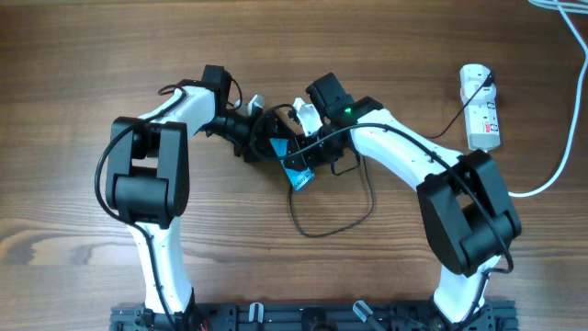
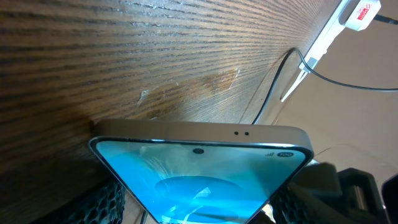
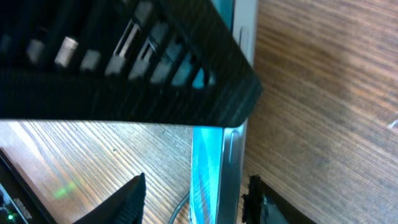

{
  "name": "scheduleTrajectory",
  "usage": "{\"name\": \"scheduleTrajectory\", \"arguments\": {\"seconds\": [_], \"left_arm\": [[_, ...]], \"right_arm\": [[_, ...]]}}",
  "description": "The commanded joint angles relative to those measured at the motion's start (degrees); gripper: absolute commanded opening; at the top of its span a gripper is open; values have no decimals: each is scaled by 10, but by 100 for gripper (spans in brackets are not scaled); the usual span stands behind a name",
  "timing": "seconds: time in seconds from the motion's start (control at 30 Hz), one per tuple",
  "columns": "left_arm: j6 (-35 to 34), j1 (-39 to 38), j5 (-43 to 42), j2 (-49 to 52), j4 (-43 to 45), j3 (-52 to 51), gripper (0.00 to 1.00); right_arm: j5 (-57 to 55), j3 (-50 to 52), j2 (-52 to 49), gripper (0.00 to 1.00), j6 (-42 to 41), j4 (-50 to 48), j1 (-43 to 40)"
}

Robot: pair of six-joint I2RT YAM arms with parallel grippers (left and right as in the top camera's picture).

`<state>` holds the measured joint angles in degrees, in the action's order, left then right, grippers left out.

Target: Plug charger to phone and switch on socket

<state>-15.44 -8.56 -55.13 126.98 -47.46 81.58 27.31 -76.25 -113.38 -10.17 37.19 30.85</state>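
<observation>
Holding the phone up off the middle of the desk, my left gripper pinches it across its sides, the screen lit turquoise. My right gripper is spread, one finger either side of the phone's thin edge, clamped on nothing I can make out.

The socket lies by the far right corner, just beyond my right arm's elbow. The charger cable loops on the wood on the near-edge side of the phone and runs off to the socket, where its black plug seems already seated.

No view shows whether the small tip is in the phone's port. I judge that step in hand, not finished. The switch is left to do, and neither gripper is near it.

The overhead view gives the whole layout of arms, loop and socket, but buries my fingertips under black housings. The left wrist view shows the phone's top rim and the socket's red markings beyond. Only the right wrist view shows my open fingers flanking the phone's edge, under a black blur.
</observation>
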Motion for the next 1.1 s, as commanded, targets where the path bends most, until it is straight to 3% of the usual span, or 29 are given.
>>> {"name": "scheduleTrajectory", "arguments": {"seconds": [0.0, 0.33, 0.63, 0.73, 0.83, 1.07], "left_arm": [[16, -3, 42, 23, 8, -9, 75], [16, -3, 42, 23, 8, -9, 76], [16, -3, 42, 23, 7, -9, 78], [16, -3, 42, 23, 7, -9, 83], [16, -3, 42, 23, 7, -9, 98], [16, -3, 42, 23, 7, -9, 100]], "right_arm": [[-8, 2, -9, 49, -7, 11, 7], [-52, 2, -9, 48, -21, 54, 8], [-2, 2, -9, 26, -20, 58, 8], [-2, 2, -9, 19, -20, 64, 8], [-2, 2, -9, 6, -20, 67, 8], [-2, 2, -8, 4, -35, 69, 8]]}}
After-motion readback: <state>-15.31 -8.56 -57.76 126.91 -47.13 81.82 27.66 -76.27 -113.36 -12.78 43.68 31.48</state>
